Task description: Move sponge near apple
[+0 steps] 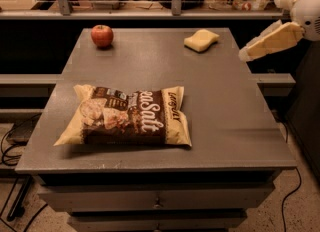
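Gripper [246,54] beyond table [225,126] right edge; sponge [201,40] near far edge (apple [102,35] well apart).

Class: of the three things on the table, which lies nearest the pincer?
The pale yellow sponge, far right; the pincer hangs off the table's right edge beside it. The apple and chip bag lie farther left.
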You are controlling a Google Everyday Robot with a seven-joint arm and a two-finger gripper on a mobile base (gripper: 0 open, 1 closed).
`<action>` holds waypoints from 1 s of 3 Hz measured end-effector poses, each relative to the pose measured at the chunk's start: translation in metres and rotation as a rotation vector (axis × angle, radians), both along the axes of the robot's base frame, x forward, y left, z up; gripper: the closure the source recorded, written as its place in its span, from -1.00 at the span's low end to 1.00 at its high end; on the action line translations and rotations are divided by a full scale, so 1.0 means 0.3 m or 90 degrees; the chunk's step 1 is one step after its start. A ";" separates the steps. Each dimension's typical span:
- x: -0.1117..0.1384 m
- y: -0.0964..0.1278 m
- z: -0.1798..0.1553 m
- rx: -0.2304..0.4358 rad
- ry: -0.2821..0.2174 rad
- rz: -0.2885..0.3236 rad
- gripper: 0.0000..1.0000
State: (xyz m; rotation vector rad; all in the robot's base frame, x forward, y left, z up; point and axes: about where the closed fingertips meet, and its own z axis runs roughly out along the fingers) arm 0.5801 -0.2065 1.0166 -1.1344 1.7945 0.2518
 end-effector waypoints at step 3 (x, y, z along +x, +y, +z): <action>0.271 0.180 -0.144 0.021 0.012 -0.019 -1.00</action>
